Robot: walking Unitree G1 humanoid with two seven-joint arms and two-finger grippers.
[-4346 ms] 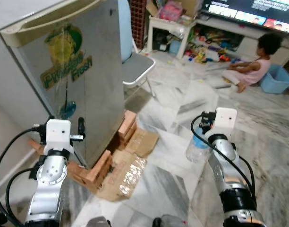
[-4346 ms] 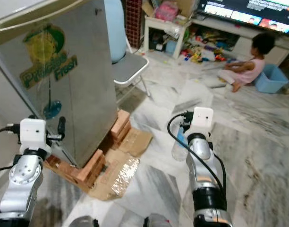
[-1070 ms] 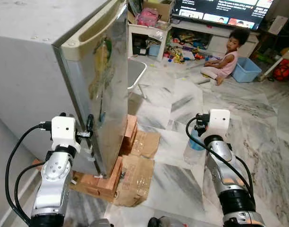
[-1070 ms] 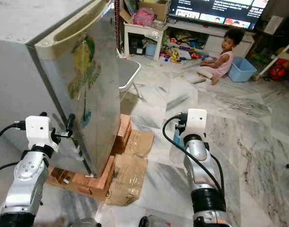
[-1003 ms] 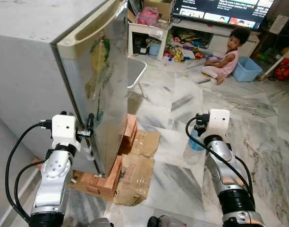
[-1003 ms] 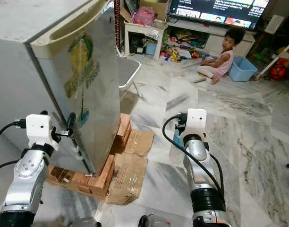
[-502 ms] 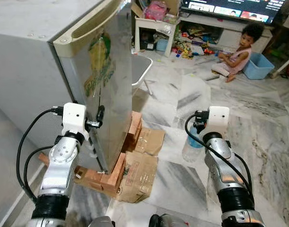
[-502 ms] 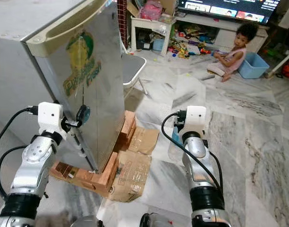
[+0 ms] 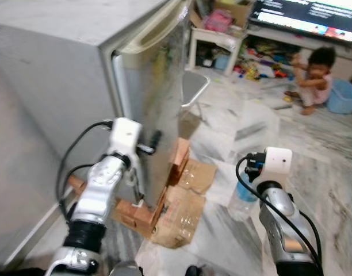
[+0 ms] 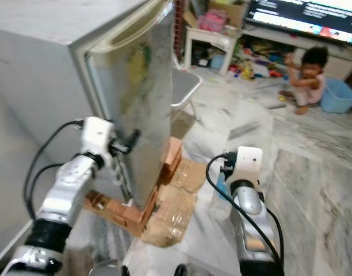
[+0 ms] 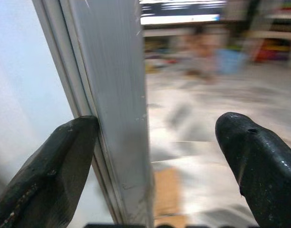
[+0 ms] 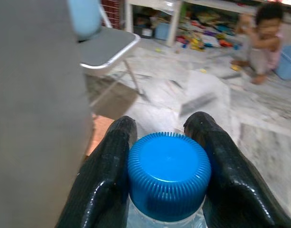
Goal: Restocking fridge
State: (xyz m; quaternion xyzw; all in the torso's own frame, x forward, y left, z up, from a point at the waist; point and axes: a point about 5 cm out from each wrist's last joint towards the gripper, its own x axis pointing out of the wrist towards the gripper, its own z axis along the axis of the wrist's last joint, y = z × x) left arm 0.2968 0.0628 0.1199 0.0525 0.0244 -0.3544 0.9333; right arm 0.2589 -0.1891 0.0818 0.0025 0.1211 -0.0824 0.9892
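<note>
The grey fridge stands at my left, its steel door with a cream top handle. My left gripper is open at the door's lower free edge. In the left wrist view one finger lies against the door's edge by the seal and the other finger hangs out over the floor. My right gripper is shut on the neck of a clear water bottle, just under its blue cap, held low over the floor to my right.
Bricks and flattened cardboard lie under and before the fridge. A folding chair stands behind the door. A child sits on the marble floor by a blue tub, a TV and scattered toys.
The camera has swung, so the fridge now sits closer and larger. My left gripper has come in so that its fingers straddle the door's edge. The right gripper still holds the bottle.
</note>
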